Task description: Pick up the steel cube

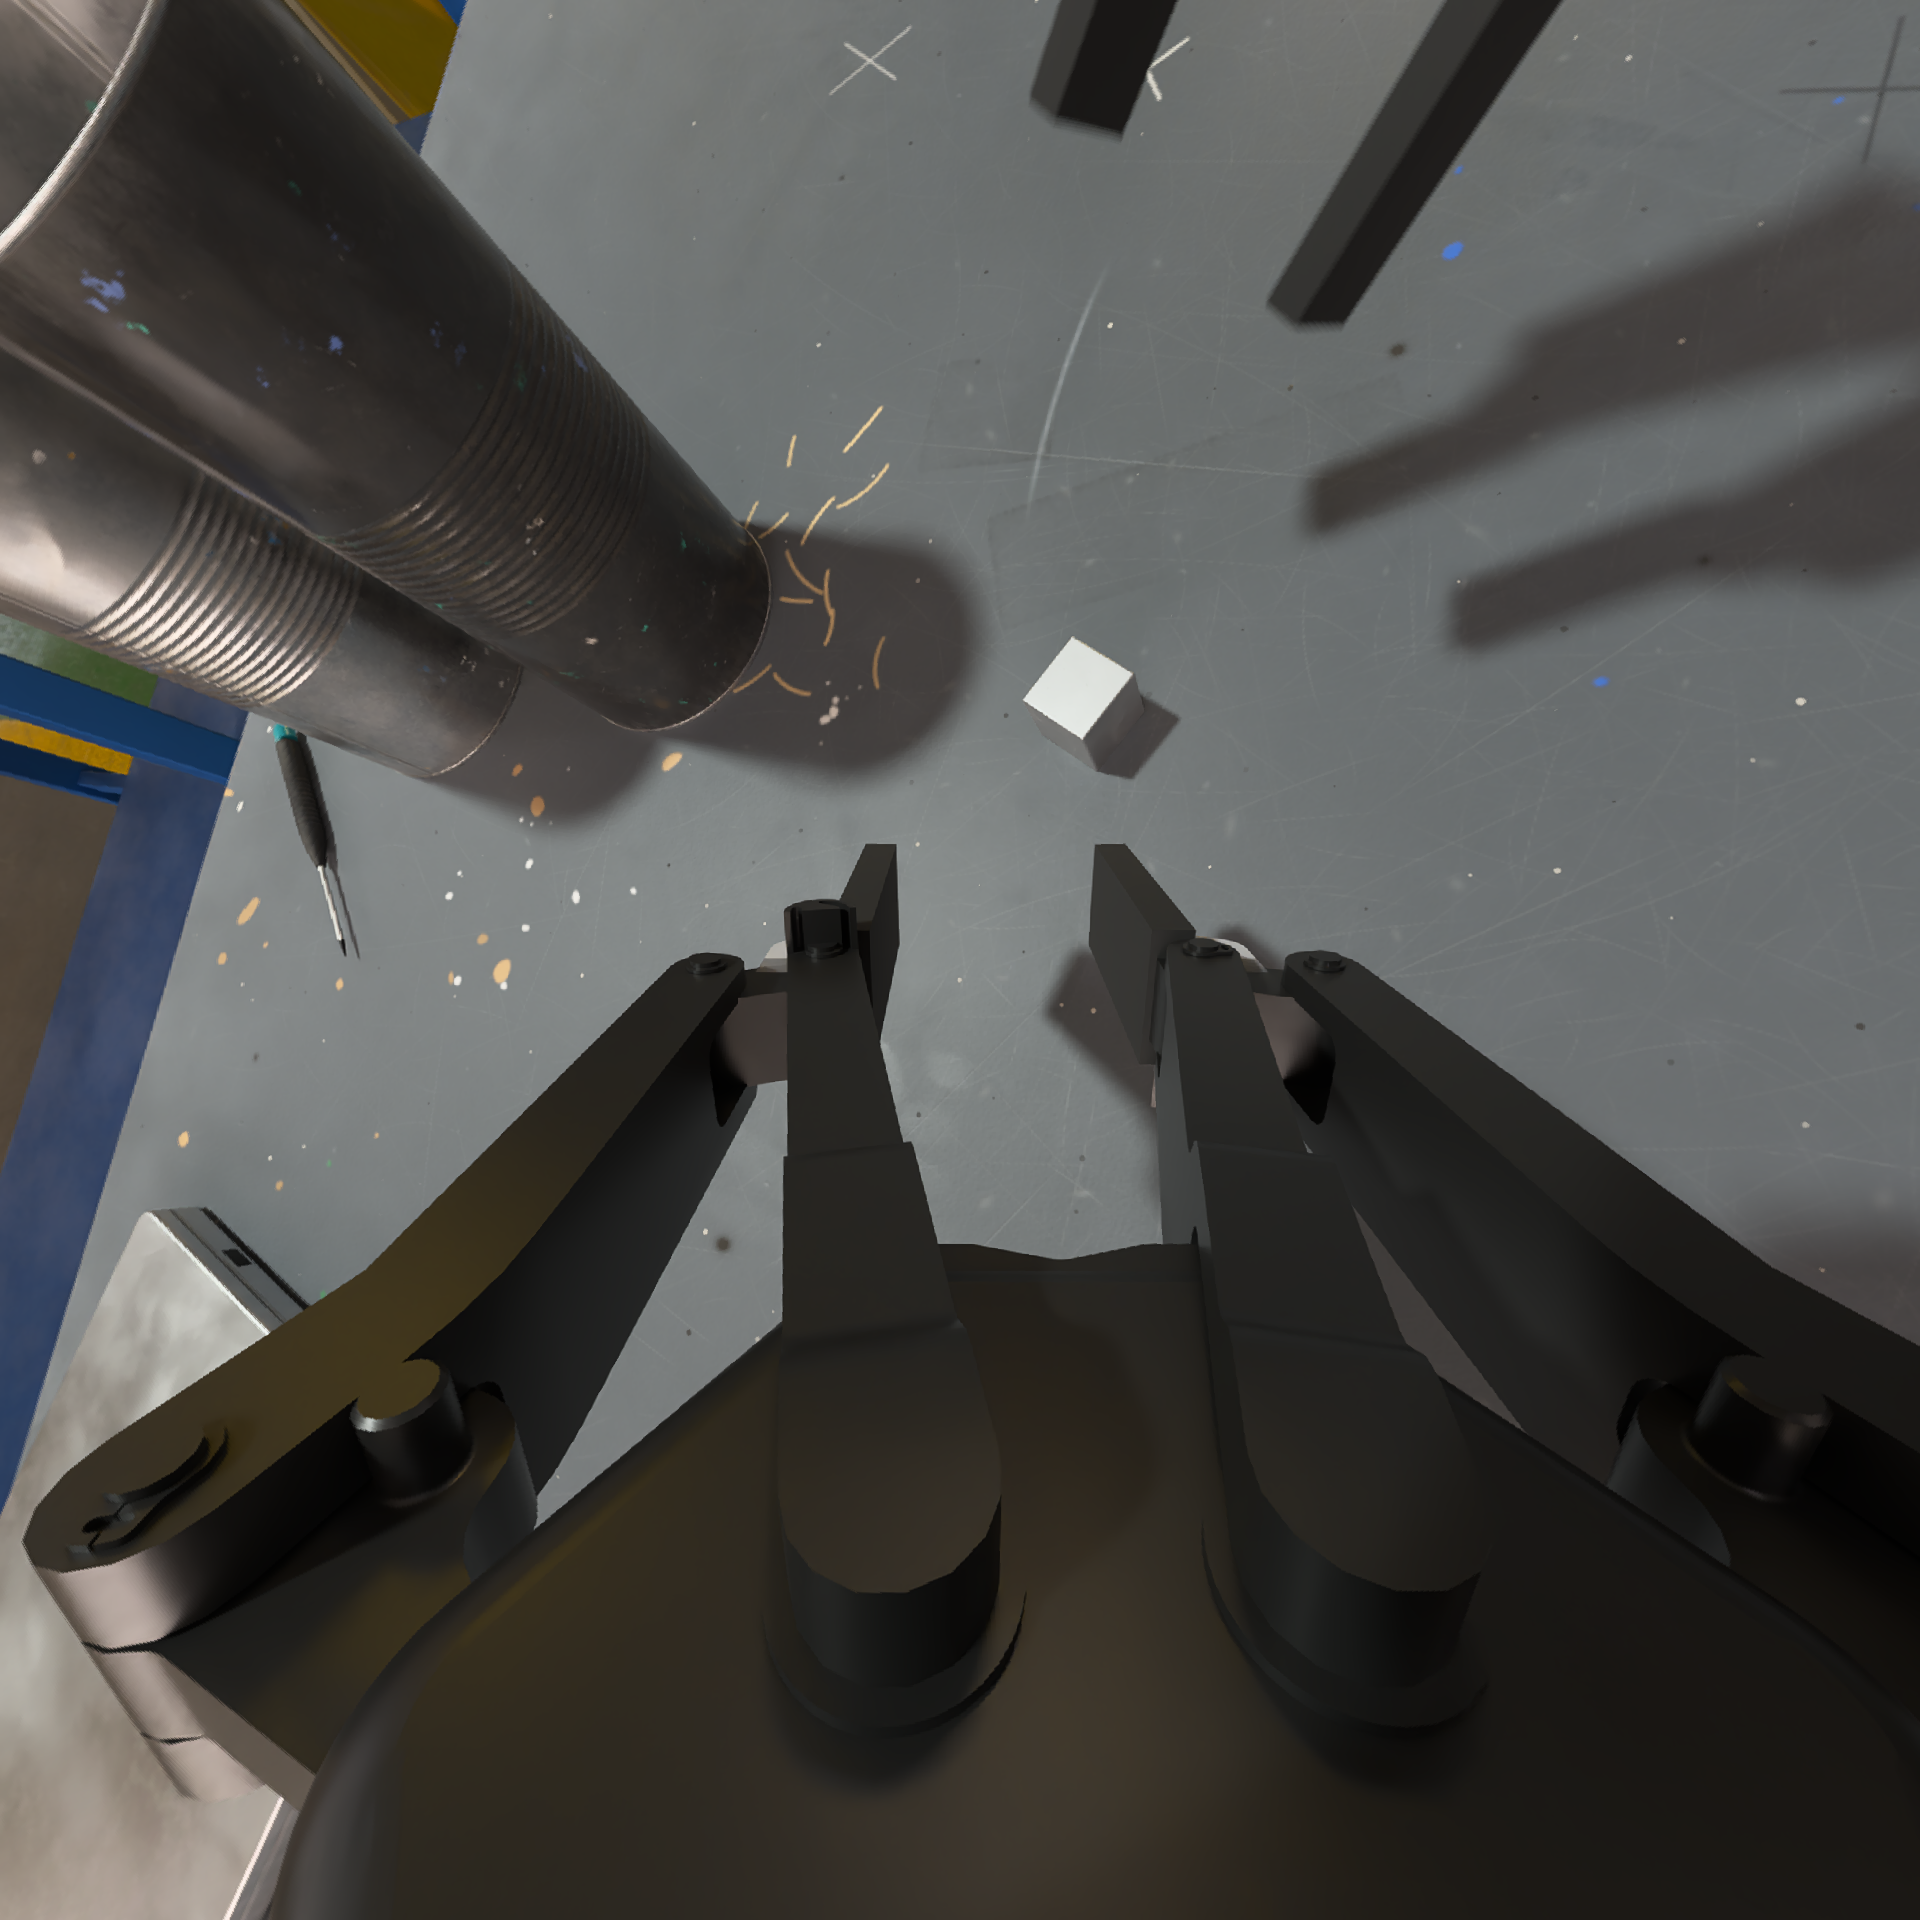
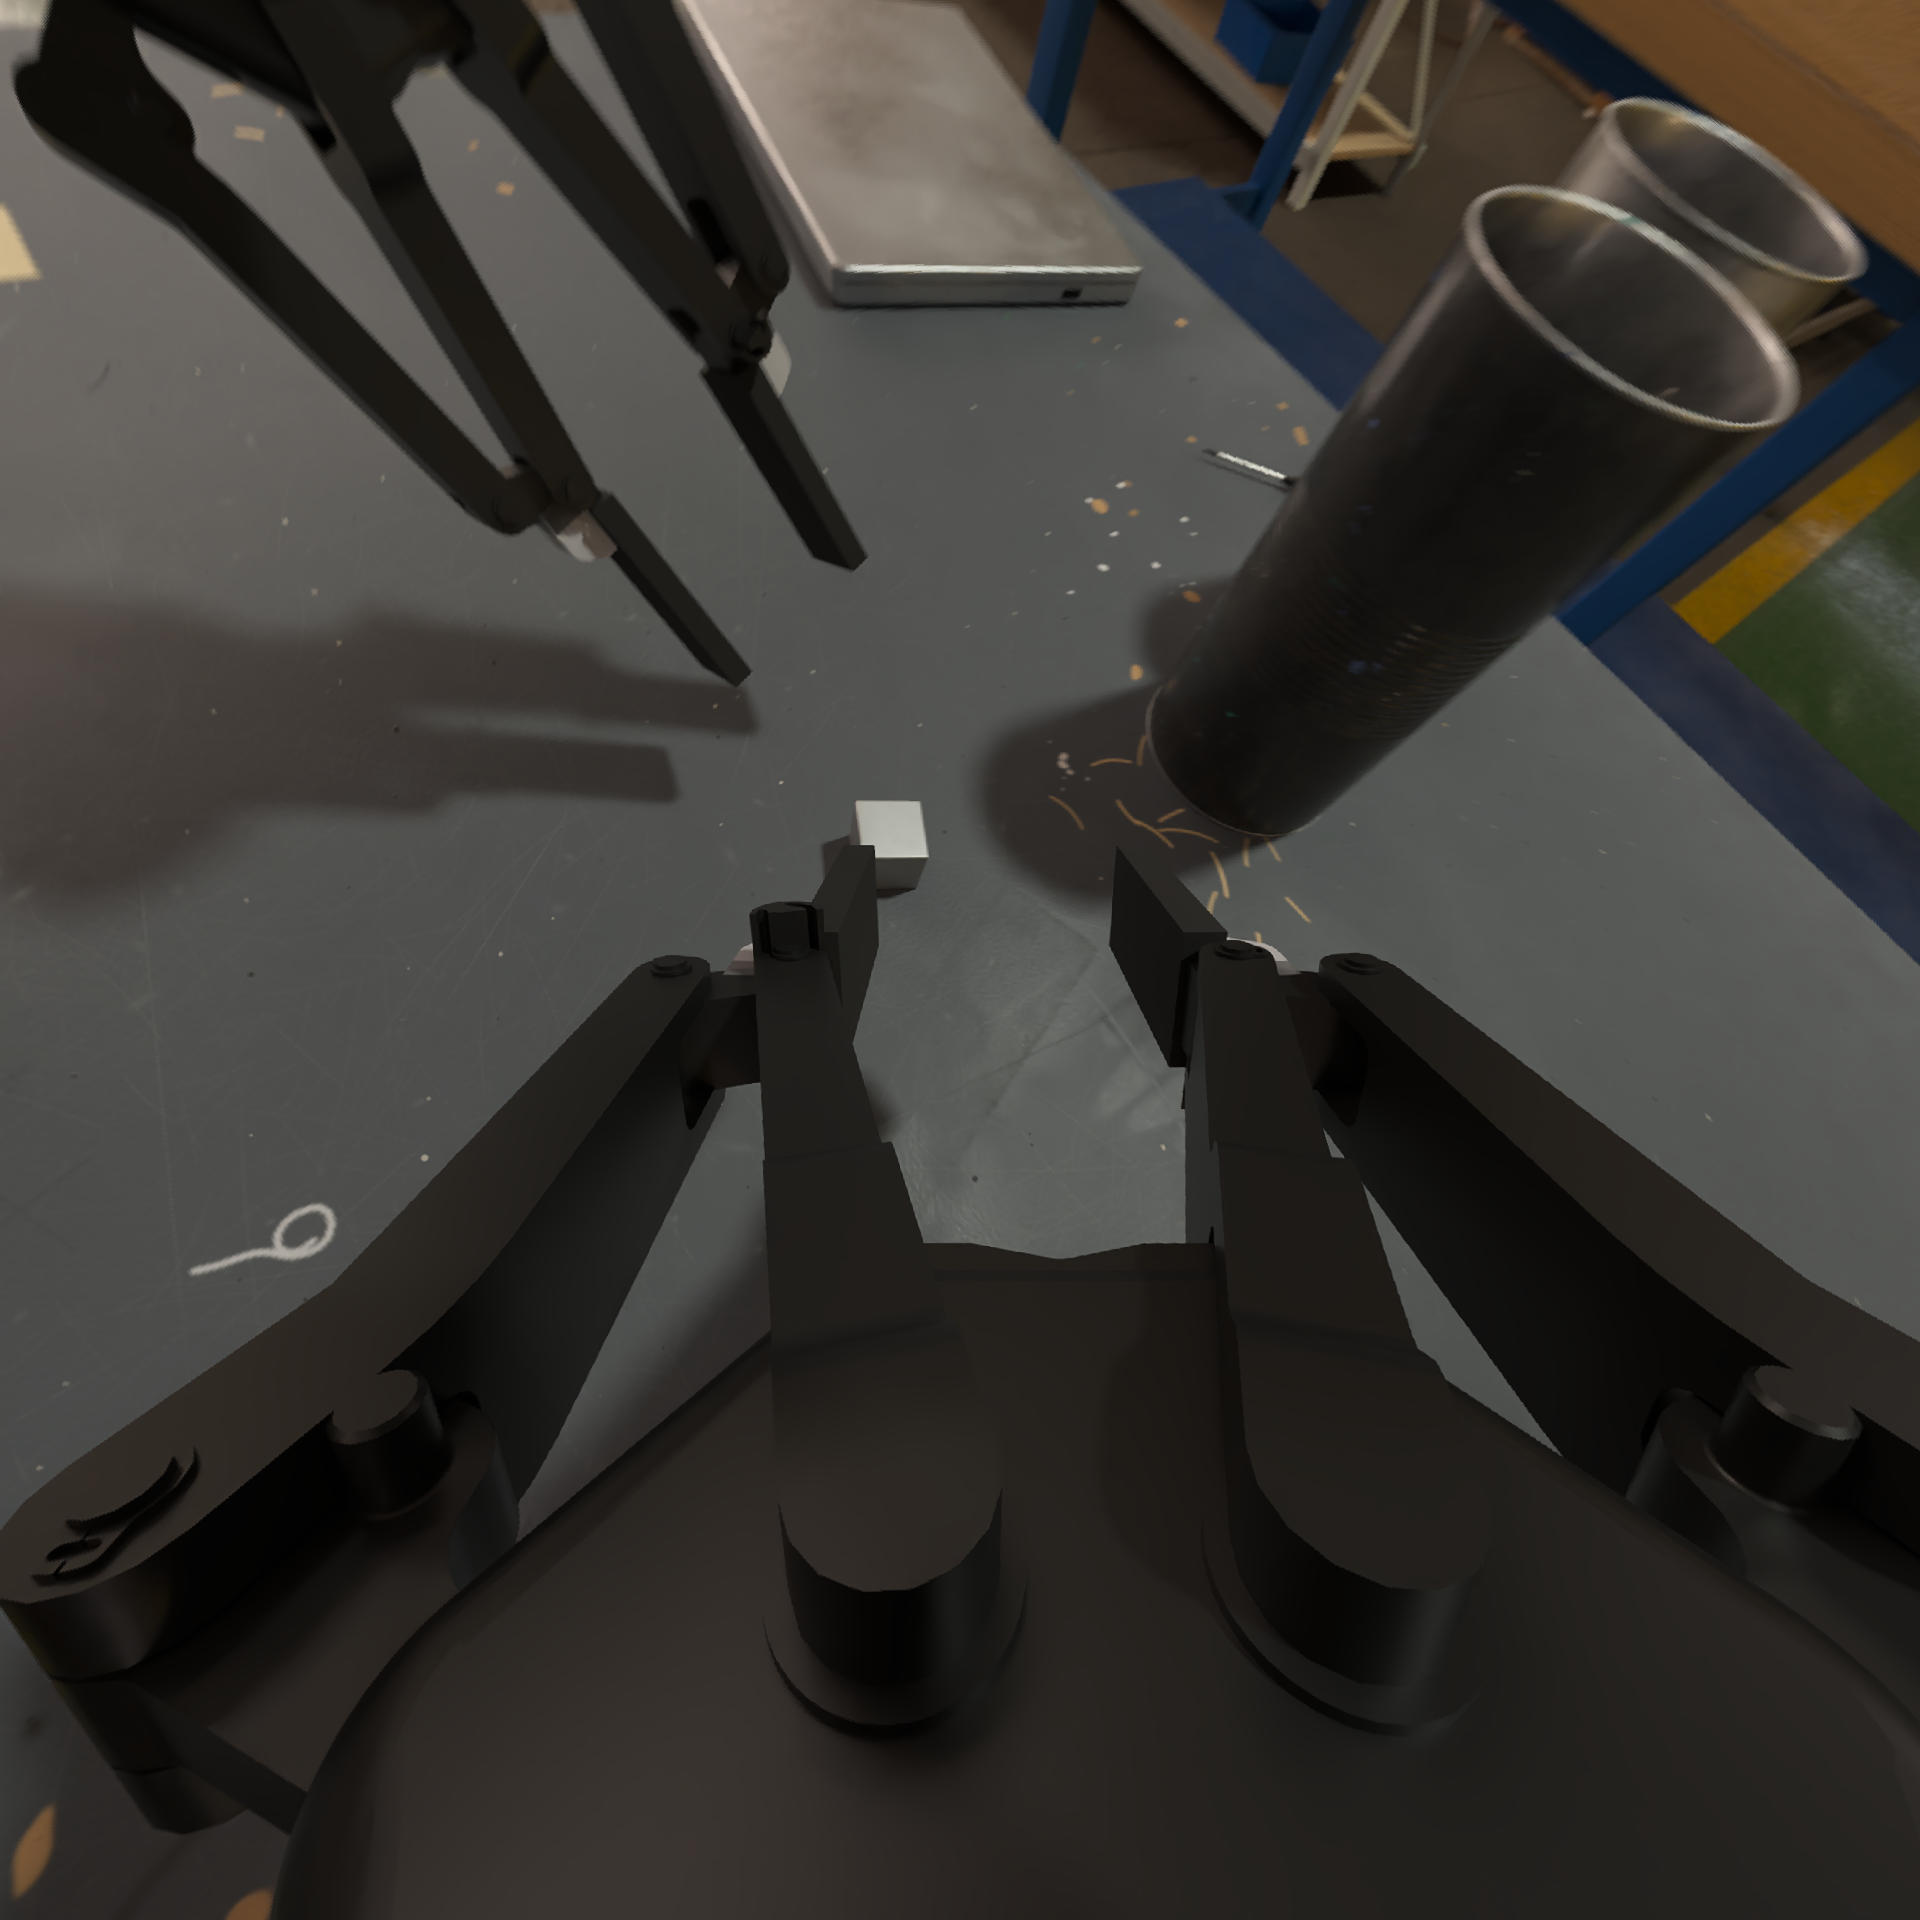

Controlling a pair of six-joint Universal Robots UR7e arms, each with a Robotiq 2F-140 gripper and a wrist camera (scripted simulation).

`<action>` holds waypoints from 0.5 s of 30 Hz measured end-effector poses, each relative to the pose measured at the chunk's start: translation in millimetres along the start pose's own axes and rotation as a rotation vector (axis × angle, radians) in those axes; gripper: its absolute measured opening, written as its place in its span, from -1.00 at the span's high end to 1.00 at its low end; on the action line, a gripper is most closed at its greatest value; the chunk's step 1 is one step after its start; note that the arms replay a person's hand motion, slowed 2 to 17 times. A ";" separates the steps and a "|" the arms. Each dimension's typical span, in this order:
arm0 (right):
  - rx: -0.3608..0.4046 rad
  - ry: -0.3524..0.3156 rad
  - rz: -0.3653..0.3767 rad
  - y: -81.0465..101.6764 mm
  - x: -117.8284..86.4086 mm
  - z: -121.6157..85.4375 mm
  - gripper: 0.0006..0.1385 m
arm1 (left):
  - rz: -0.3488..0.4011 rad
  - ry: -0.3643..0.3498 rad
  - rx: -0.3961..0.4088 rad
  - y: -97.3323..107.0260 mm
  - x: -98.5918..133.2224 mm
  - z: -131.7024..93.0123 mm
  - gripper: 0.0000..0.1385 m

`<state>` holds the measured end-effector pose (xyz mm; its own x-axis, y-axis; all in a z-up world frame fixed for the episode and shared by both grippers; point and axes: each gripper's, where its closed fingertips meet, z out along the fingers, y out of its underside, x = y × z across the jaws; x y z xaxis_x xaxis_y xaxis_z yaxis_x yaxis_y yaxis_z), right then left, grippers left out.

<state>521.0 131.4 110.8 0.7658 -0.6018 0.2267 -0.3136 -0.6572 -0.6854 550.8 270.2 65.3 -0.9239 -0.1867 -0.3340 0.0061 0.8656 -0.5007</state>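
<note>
A small pale steel cube point(image 1: 1086, 701) sits on the grey table, just beyond and slightly right of my left gripper point(image 1: 995, 854), which is open and empty above the table. In the right wrist view the cube point(image 2: 890, 840) lies just past the tip of my right gripper's left finger point(image 2: 847, 914), partly hidden by it. My right gripper point(image 2: 992, 857) is open and empty. The left gripper point(image 2: 795, 618) also shows in the right wrist view, hovering open behind the cube. The right gripper's fingers point(image 1: 1361, 197) show at the top of the left wrist view.
Two tall dark metal tubes point(image 1: 416, 416) stand close left of the cube; they also show in the right wrist view point(image 2: 1455, 540). A flat metal slab point(image 2: 914, 156) lies at the table's edge. A dark pen-like tool point(image 1: 312, 821) lies near the blue table rim point(image 1: 94, 987).
</note>
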 end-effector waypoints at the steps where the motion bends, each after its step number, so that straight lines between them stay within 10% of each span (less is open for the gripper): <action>1: -0.014 -0.012 -0.017 0.4 -3.6 7.2 0.13 | -0.006 0.000 0.002 0.7 0.3 -0.7 0.28; 15: -0.123 -0.209 -0.012 8.6 -35.7 83.0 0.18 | -0.037 0.005 0.018 9.2 8.1 -9.1 0.28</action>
<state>537.6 184.9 39.4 0.8654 -0.4950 0.0779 -0.3597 -0.7219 -0.5912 539.9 280.9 65.2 -0.9255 -0.2164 -0.3108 -0.0216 0.8495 -0.5271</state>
